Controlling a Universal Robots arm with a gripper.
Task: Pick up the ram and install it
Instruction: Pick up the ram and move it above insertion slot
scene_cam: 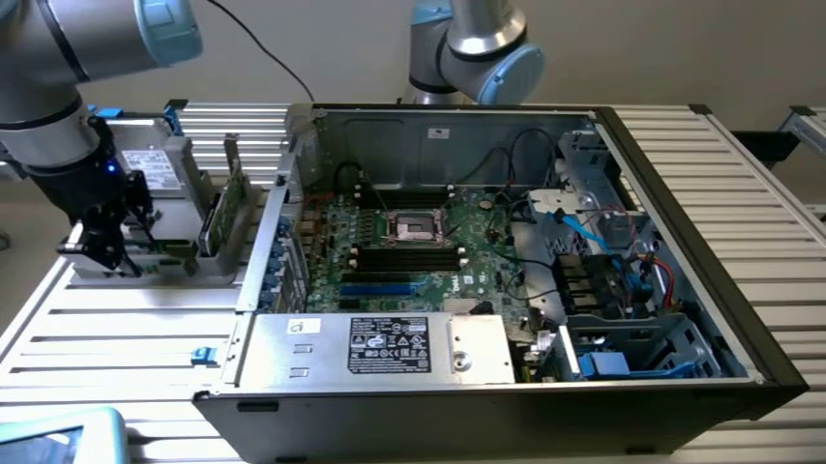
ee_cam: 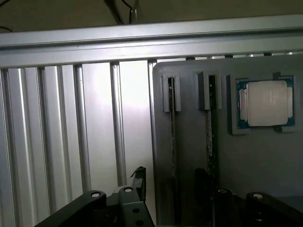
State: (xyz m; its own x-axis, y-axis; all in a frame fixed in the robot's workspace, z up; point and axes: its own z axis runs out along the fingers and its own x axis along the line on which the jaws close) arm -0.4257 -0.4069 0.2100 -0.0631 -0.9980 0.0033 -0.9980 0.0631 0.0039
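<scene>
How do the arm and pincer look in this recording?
The arm is silver-grey tubing with light-blue joint caps; its wrist section is black with a small blue light. The pincer is black, with bolt holes on its fingers.

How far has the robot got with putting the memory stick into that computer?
Nothing looks done yet: the ram stands edge-on in a slot of the gray holder, beside a second stick. In hand: the gripper hangs open by that holder, holding nothing. Left: the pickup and the install; the black slots on the motherboard look empty.
</scene>
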